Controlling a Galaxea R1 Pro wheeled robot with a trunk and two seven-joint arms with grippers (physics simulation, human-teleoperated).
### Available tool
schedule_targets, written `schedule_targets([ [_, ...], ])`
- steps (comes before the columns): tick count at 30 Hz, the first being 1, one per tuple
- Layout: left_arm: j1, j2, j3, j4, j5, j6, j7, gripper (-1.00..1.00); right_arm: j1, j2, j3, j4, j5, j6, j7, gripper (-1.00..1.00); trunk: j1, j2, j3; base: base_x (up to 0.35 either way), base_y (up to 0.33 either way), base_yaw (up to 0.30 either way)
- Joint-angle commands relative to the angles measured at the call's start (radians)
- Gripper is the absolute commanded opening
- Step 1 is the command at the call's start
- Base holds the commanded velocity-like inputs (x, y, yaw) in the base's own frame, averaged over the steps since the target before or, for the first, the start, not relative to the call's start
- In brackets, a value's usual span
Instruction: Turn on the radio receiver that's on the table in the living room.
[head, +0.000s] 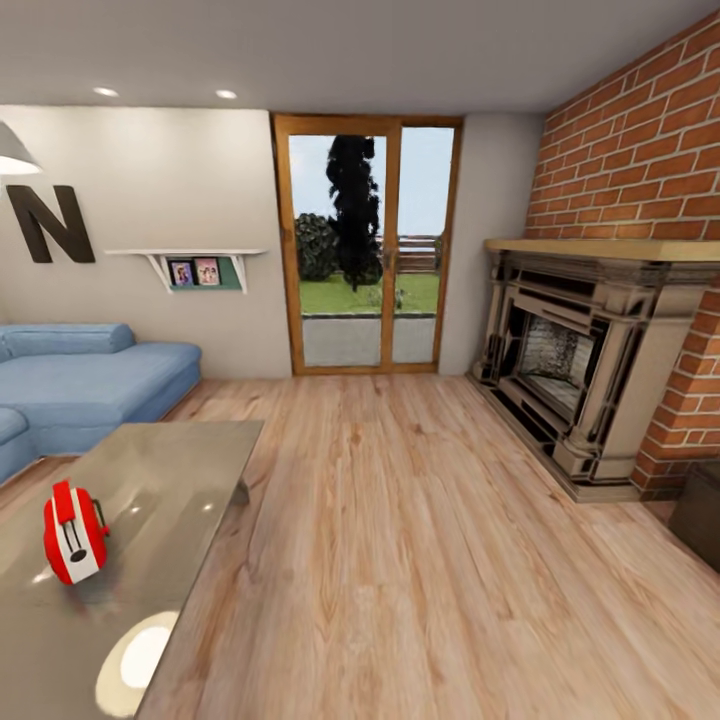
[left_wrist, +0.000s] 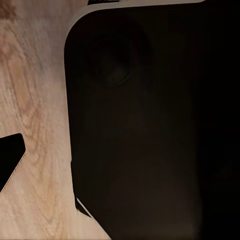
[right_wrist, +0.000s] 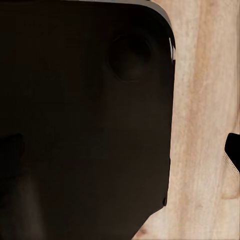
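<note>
The red radio receiver, with a white-grey side band, stands upright on the glossy grey-beige table at the lower left of the head view. The table's top mirrors ceiling lights and the radio. In the left wrist view a dark fingertip pokes in over the wood floor, beside a large dark rounded body. The right wrist view has a similar dark fingertip at its edge, beside the same kind of dark body. Neither wrist view lets me judge how the jaws stand.
A blue sofa runs behind the table along the left wall, under a shelf with photos. Straight ahead is a glass door. A fireplace in a brick wall and a dark box line the right side. Wood floor spreads between.
</note>
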Motion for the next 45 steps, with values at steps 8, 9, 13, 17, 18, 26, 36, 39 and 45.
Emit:
schedule_targets([
  [8,0.0,-0.001,0.0,-0.001,0.0,0.0,0.001,1.0,0.0,0.0,0.001,0.0,0.0,0.0,0.0,1.0,0.0,0.0,0.0,0.323,0.0,0.0],
  [9,0.0,-0.001,0.0,-0.001,0.0,0.0,0.001,1.0,0.0,0.0,0.001,0.0,0.0,0.0,0.0,1.0,0.0,0.0,0.0,0.323,0.0,0.0],
  [13,0.0,-0.002,0.0,-0.002,0.0,0.0,0.001,1.0,0.0,0.0,0.001,0.0,0.0,0.0,0.0,1.0,0.0,0.0,0.0,0.323,0.0,0.0],
  [17,0.0,-0.002,0.0,-0.003,0.0,0.0,0.001,1.0,0.0,0.0,0.001,0.0,0.0,0.0,0.0,1.0,0.0,0.0,0.0,0.323,0.0,0.0],
  [18,0.0,-0.002,0.0,-0.003,0.0,0.0,0.001,1.0,0.0,0.0,0.001,0.0,0.0,0.0,0.0,1.0,0.0,0.0,0.0,0.323,0.0,0.0],
  [26,0.0,-0.002,0.0,-0.003,0.0,0.0,0.001,1.0,0.0,0.0,0.001,0.0,0.0,0.0,0.0,1.0,0.0,0.0,0.0,0.323,0.0,0.0],
  [36,0.0,-0.002,0.0,-0.003,0.0,0.0,0.001,1.0,0.0,0.0,0.001,0.0,0.0,0.0,0.0,1.0,0.0,0.0,0.0,0.323,0.0,0.0],
  [39,0.0,-0.002,0.0,-0.003,0.0,0.0,0.001,1.0,0.0,0.0,0.001,0.0,0.0,0.0,0.0,1.0,0.0,0.0,0.0,0.323,0.0,0.0],
  [45,0.0,-0.002,0.0,-0.003,0.0,0.0,0.001,1.0,0.0,0.0,0.001,0.0,0.0,0.0,0.0,1.0,0.0,0.0,0.0,0.323,0.0,0.0],
])
